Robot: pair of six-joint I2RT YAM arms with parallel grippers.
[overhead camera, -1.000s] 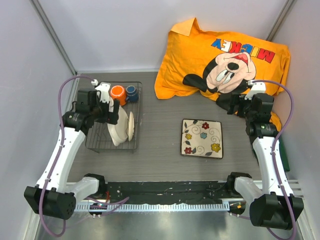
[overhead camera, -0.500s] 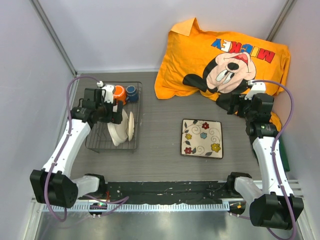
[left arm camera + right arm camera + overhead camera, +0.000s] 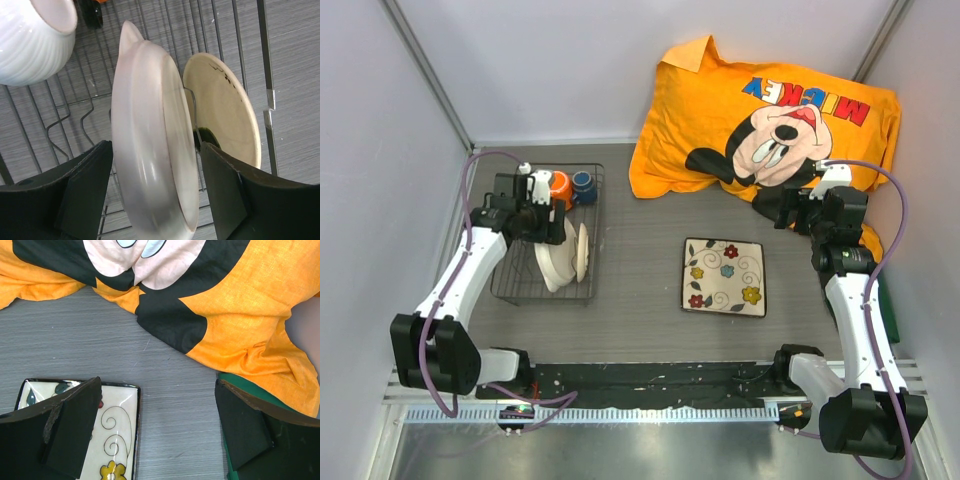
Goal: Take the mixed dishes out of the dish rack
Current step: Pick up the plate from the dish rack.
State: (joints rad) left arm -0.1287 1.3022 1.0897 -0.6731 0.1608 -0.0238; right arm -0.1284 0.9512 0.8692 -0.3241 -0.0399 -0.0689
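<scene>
The dark wire dish rack point(image 3: 510, 285) stands at the left. It holds an orange mug point(image 3: 558, 186), a small dark-blue cup point(image 3: 584, 185), a large pale round bowl point(image 3: 556, 265) on edge and a cream round dish point(image 3: 582, 250) beside it. My left gripper point(image 3: 546, 226) is down over the rack, open. Its jaws straddle the large bowl's rim point(image 3: 150, 150), close on both sides, with a thin gap on the right. A small white ribbed bowl point(image 3: 35, 40) lies just beyond. The square flowered plate point(image 3: 725, 275) lies flat on the table. My right gripper point(image 3: 790, 210) hovers open and empty, right of the plate point(image 3: 115, 430).
A big orange Mickey pillow point(image 3: 770, 110) fills the back right, its cloth reaching under the right wrist point(image 3: 235, 305). A green strip point(image 3: 250, 400) runs along the right wall. Grey walls close the left, back and right.
My left arm has come down lower over the rack, and its jaws have narrowed around the large bowl's rim. The right arm and the dishes have not moved.
</scene>
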